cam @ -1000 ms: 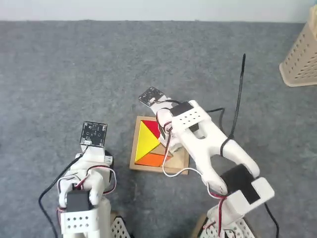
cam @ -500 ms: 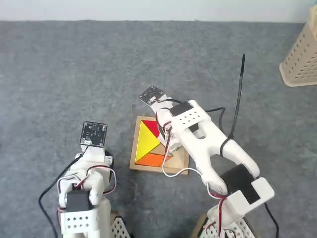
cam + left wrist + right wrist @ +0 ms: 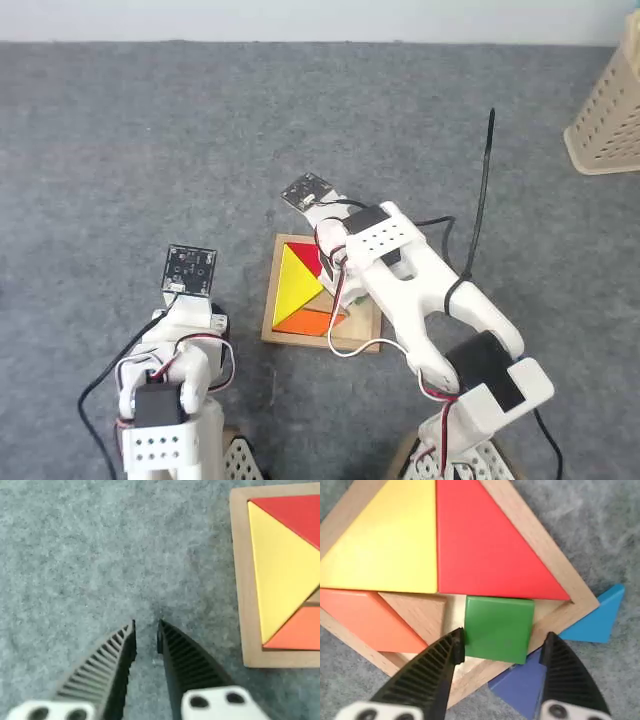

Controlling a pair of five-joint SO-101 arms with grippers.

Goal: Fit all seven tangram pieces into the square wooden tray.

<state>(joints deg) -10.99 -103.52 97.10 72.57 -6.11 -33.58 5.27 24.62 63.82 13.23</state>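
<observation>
Robotics lab bench: two small arms (image 3: 420,290) on grey felt table (image 3: 150,130).

Grey carpet (image 3: 150,130) runs to a pale wall (image 3: 300,20), a beige perforated basket (image 3: 610,110) standing at one edge.

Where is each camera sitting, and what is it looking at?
High view: fixed above, looking down over the table; left arm, right arm show.
Left wrist view: on the left wrist, facing the table; left gripper shows.
Right wrist view: on the right wrist, facing the green square; right gripper shows.
Shared: all three see the tray and yellow triangle.
</observation>
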